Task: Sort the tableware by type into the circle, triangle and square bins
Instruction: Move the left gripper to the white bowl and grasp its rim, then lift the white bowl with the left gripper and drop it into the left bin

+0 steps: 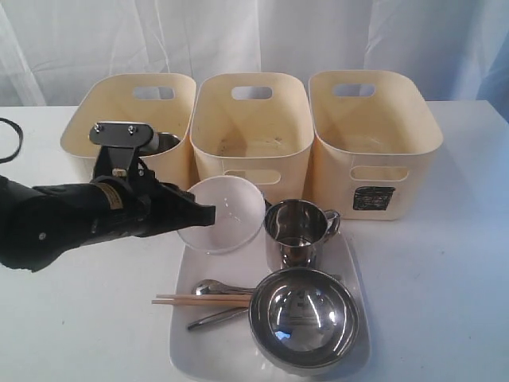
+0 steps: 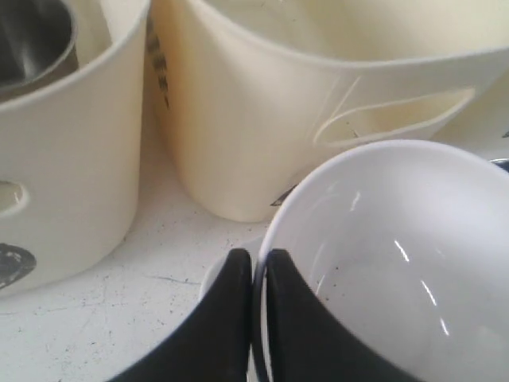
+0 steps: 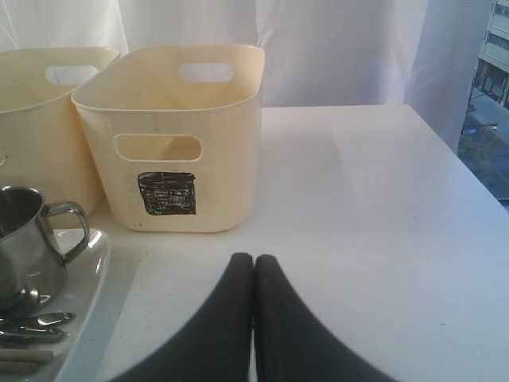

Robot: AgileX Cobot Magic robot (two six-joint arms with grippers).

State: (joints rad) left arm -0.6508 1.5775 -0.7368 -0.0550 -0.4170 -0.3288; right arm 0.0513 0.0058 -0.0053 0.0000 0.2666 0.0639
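Note:
My left gripper (image 1: 208,213) (image 2: 256,253) is shut on the rim of the small white bowl (image 1: 227,211) (image 2: 398,255), which is tilted over the back left corner of the white square plate (image 1: 354,267). On the plate are a steel mug (image 1: 296,231), the large steel bowl (image 1: 304,318), wooden chopsticks (image 1: 203,300) and steel cutlery (image 1: 219,287). Behind stand three cream bins: left (image 1: 131,119), middle (image 1: 253,127) and the square bin (image 1: 374,135) (image 3: 171,127). A second steel mug (image 1: 165,142) lies in the left bin. The left and middle bins' marks are mostly hidden. My right gripper (image 3: 254,259) is shut and empty over bare table.
White curtains hang behind the table. The black loop (image 1: 8,139) at the left is a cable on my left arm. The table's right edge (image 3: 457,151) runs beyond the square bin, with open white surface (image 1: 445,263) right of the plate.

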